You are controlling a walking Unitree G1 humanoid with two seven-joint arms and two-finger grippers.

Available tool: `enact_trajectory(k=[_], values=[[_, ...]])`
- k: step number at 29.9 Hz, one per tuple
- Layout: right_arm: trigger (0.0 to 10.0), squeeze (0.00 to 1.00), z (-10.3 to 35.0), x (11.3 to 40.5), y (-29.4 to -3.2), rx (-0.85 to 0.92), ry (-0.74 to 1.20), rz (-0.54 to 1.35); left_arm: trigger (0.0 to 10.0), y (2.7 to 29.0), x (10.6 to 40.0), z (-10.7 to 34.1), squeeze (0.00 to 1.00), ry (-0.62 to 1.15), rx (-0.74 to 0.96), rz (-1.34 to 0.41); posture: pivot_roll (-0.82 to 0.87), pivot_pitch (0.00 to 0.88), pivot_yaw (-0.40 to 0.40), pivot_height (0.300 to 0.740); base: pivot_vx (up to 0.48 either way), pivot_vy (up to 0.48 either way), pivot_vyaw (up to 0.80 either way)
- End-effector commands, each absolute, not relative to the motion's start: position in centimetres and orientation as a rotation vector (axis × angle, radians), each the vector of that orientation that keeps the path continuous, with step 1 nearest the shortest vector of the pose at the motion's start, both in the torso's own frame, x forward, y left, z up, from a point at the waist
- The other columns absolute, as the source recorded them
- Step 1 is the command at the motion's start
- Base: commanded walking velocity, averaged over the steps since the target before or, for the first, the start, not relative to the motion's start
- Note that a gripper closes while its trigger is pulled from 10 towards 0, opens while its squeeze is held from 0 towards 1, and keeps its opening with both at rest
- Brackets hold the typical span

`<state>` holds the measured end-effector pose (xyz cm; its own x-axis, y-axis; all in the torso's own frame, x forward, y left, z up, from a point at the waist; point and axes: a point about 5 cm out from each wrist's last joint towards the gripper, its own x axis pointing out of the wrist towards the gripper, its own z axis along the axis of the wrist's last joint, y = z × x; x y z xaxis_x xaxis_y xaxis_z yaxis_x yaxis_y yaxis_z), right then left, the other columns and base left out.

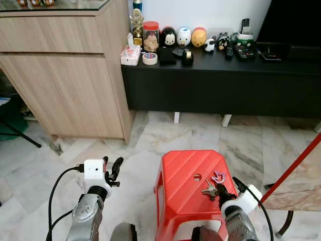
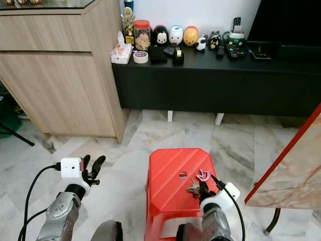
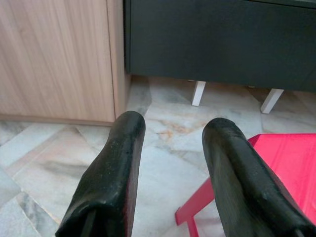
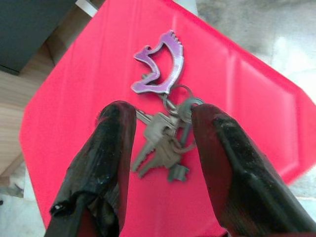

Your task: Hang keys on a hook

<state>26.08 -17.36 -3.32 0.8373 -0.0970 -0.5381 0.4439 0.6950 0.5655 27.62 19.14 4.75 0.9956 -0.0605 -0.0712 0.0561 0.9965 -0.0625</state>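
While flat near stool [image 1: 175, 170] edge, keys [image 4: 165, 143] btwn R fingers [image 4: 103, 153].

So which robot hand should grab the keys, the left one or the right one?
Probably the right. The right gripper is open over the red stool with its fingers on either side of the keys. The left gripper hangs open over the floor, away from them.

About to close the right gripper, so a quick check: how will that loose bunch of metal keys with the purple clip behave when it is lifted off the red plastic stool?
The bunch of metal keys will probably dangle and swing, since several hang loose on a ring from the purple clip. It lies flat on the glossy red plastic stool, so it may slide if nudged. The right gripper stands open astride it.
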Motion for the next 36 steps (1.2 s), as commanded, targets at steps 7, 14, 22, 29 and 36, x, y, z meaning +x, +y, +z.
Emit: enact_trajectory(k=[7,14,22,29,36], values=[[10.0,0.00,-3.8,25.7,-16.7,0.796,0.532,-0.313,10.0,19.3,27.8,5.8,0.00,0.036,-0.056,-0.055,0.13,0.109,-0.037,0.615,0.000,0.000,0.00],[10.0,0.00,-4.2,25.1,-16.8,0.821,0.527,-0.334,10.0,19.1,28.0,6.9,0.00,-0.002,-0.062,-0.054,0.13,0.153,-0.031,0.615,0.000,0.000,0.00],[10.0,0.00,-3.9,25.4,-16.5,0.841,0.501,-0.318,10.0,19.2,26.5,6.7,0.00,0.018,-0.065,-0.047,0.13,0.199,-0.031,0.615,0.000,0.000,0.00],[10.0,0.00,-3.3,26.2,-16.3,0.834,0.477,-0.283,10.0,19.3,26.2,6.7,0.00,0.024,-0.063,-0.044,0.14,0.206,-0.032,0.615,0.000,0.000,0.00],[10.0,0.00,-2.1,27.5,-16.4,0.844,0.415,-0.243,10.0,19.3,26.1,7.0,0.00,0.027,-0.061,-0.041,0.14,0.204,-0.034,0.615,0.000,0.000,0.00]])
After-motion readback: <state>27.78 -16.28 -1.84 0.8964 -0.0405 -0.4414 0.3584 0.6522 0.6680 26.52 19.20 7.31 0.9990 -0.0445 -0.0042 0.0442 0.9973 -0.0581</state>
